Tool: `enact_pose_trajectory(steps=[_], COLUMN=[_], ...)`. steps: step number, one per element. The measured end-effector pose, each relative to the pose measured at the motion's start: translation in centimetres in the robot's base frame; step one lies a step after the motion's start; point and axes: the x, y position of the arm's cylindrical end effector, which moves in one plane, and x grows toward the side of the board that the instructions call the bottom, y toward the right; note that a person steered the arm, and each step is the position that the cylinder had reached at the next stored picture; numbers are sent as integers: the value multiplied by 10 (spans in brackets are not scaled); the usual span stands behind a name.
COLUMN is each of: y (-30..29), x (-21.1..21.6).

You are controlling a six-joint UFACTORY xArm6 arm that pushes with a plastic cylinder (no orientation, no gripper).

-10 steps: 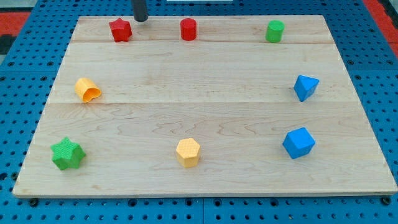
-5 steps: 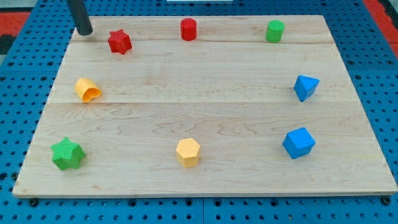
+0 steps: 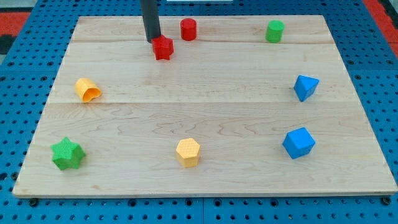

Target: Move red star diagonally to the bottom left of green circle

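The red star (image 3: 163,48) lies near the board's top, left of centre. My tip (image 3: 153,40) stands right against its upper left side. The green circle, a small green cylinder (image 3: 274,30), sits at the top right of the board, well to the right of the star. A red cylinder (image 3: 188,29) stands just up and right of the star.
A wooden board (image 3: 205,124) carries the blocks. A yellow-orange block (image 3: 87,89) lies at the left, a green star (image 3: 67,154) at the bottom left, a yellow hexagon (image 3: 188,152) at the bottom middle, and two blue blocks (image 3: 305,87) (image 3: 299,142) at the right.
My tip went left around the red star, then came back right and pushed it. The star has slid right and slightly down, from the top left towards the red cylinder.
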Motion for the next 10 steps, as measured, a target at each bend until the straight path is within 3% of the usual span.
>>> enact_pose_trajectory(steps=[5,8,9,10], y=[-31,54,-12,32], x=[-14,62,78,142])
